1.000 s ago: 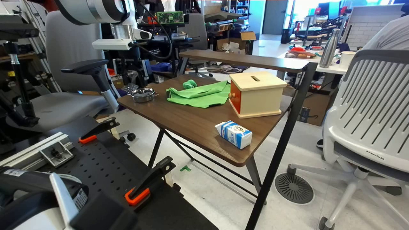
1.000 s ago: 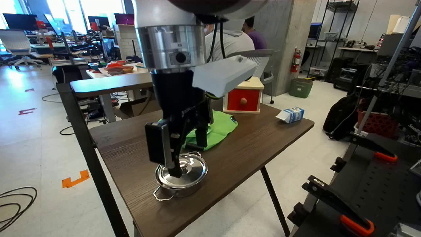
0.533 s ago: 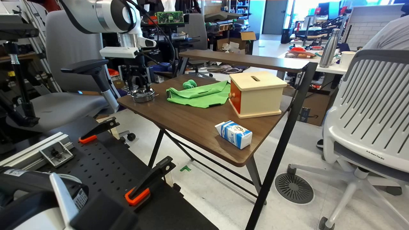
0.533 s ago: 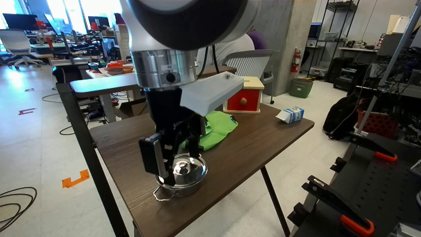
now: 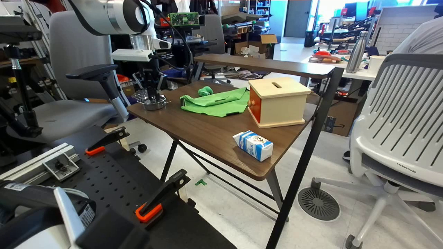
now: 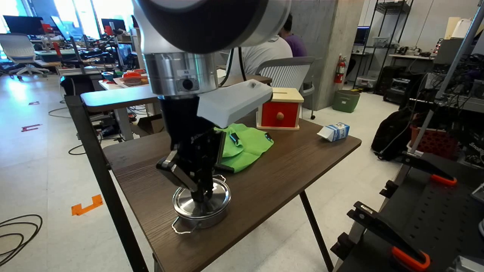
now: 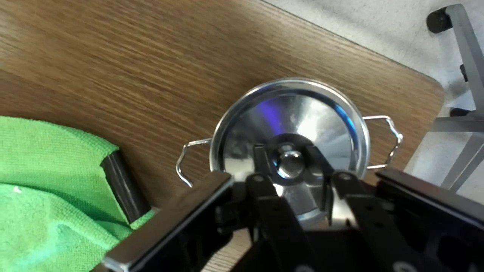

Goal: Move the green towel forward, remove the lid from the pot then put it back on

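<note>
**Surrounding Objects and Fixtures**

The brown table supports a slotted, red-fronted wooden box with a round knob. A blue-and-white milk carton lies on its side near a table corner, apart from the box. Orange-tipped clamps are located at the edge of a perforated black board. A fire extinguisher hangs at a concrete pillar; a green bin stands near the base.

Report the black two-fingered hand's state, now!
Hand: around the rounded silver knob of the round silver metal lid; whether closed on it cannot be told.
</note>
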Action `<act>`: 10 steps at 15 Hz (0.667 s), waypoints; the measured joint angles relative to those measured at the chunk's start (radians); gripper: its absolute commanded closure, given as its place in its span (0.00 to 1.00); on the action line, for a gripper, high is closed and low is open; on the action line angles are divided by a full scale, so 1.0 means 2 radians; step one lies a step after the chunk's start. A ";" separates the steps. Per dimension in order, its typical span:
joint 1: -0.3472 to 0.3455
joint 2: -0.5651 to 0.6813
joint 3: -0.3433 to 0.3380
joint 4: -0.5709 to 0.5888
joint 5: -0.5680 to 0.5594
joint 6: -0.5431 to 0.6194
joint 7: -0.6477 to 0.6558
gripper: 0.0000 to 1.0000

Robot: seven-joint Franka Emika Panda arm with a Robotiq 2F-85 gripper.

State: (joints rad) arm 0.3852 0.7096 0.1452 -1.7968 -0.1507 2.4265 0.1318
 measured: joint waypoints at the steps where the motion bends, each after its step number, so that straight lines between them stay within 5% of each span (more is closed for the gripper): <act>1: 0.000 0.000 0.000 0.001 0.000 0.000 0.000 0.96; 10: -0.008 -0.005 -0.002 0.004 0.001 0.000 -0.003 0.95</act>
State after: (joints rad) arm 0.3698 0.6989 0.1408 -1.7891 -0.1492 2.4270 0.1260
